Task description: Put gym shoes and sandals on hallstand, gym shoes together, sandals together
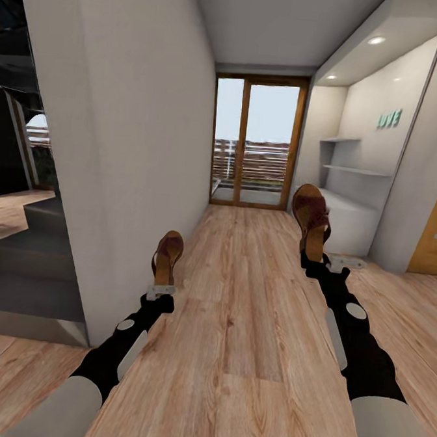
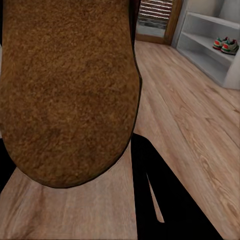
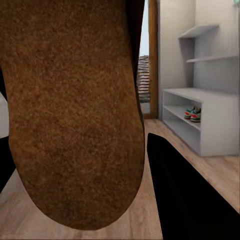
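Observation:
Each of my grippers holds one brown sandal upright above the corridor floor [image 1: 238,311]. My left gripper [image 1: 164,282] is shut on the heel end of the left sandal [image 1: 168,254], whose tan footbed [image 2: 65,90] looms close in the left wrist view. Further ahead and higher, my right gripper [image 1: 315,256] is shut on the other sandal [image 1: 310,217], seen close up as a tan footbed [image 3: 75,100]. The white hallstand [image 1: 354,229] stands against the right wall. The two gym shoes [image 3: 192,113] sit side by side on one of its open shelves [image 2: 226,45].
A white wall [image 1: 137,174] runs close along my left, with a dark stepped area [image 1: 33,264] beyond its corner. A wood-framed glass door [image 1: 256,143] closes the corridor's far end. Wall shelves [image 1: 352,169] hang above the hallstand, and a wooden door [image 1: 436,234] is at right.

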Controlling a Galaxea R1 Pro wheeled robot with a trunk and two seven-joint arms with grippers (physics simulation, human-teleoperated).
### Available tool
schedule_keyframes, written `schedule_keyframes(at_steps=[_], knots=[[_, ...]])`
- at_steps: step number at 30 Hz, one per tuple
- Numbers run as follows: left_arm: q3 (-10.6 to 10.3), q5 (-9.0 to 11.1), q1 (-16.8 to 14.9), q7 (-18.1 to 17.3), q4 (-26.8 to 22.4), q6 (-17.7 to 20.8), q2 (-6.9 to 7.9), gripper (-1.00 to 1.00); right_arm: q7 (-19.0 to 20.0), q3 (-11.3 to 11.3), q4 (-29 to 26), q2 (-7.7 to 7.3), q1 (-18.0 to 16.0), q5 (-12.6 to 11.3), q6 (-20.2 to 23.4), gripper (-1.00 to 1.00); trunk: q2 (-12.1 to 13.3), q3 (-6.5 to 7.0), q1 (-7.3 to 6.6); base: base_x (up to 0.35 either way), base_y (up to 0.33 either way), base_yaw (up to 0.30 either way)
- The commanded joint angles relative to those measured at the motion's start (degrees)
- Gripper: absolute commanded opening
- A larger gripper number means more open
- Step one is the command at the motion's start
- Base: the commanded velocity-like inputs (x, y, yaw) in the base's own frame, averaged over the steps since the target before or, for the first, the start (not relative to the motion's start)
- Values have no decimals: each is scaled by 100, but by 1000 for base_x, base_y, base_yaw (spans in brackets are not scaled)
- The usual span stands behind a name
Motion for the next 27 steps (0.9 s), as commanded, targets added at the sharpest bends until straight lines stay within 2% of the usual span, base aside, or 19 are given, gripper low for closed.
schedule_keyframes(at_steps=[1,5,22,23,24,26,27], knots=[[-7,40,-5,-15,20,-49,0,-100,17,-4,52,-2,4,-43,-220,-100,-2,-6,2,346,0,0],[-6,34,-5,-15,42,-99,0,-100,12,-4,140,0,12,-43,-581,-100,-2,-6,2,346,0,0],[-9,23,-5,-22,74,-111,0,-100,11,-12,265,3,36,-68,-656,-100,-2,-6,2,346,0,0],[-9,23,-5,-24,97,-113,0,-100,4,-12,387,1,66,-73,-658,-100,-2,-6,2,346,0,0],[-9,20,-5,-30,145,-116,0,-100,-17,-13,896,-2,108,-82,-660,-100,-2,-6,2,346,0,0],[-9,21,-5,-31,161,-117,0,-100,-21,-13,1576,-3,121,-90,-664,-100,-2,-6,2,346,0,0],[-9,22,-5,-31,164,-117,0,-100,-22,-13,1749,-1,122,-89,-665,-100,-2,-6,2,346,0,0]])
